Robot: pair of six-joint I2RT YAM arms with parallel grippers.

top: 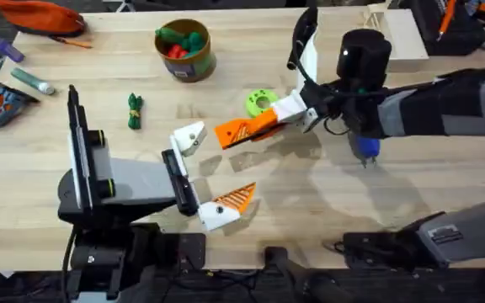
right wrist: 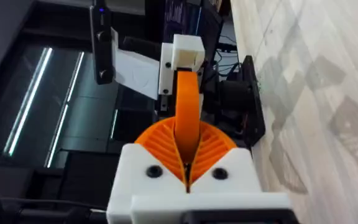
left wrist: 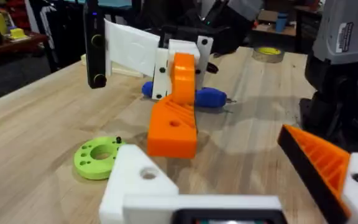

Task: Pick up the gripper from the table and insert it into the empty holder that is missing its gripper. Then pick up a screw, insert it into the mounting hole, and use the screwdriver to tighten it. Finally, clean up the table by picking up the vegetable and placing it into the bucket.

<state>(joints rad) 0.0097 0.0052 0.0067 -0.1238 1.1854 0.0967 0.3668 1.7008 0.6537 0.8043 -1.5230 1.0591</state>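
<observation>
Orange finger piece [top: 244, 130] sits clamped between your right gripper [right wrist: 187, 173] pads, jaws closed on it, held above the table just beside the empty white holder [top: 189, 139] on your left gripper [top: 209, 175], whose jaws stand open. Screwdriver [left wrist: 205, 96] lies behind.

Lime-green disc [top: 261, 102], orange pouch [top: 42, 16]

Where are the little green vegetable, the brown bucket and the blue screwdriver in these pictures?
vegetable [top: 135, 110], overhead view, the middle of the knotted leafy bundle.
bucket [top: 194, 64], overhead view, the front wall with its paler label band.
screwdriver [left wrist: 211, 98], left wrist view, the blue body near its metal tip.
</observation>
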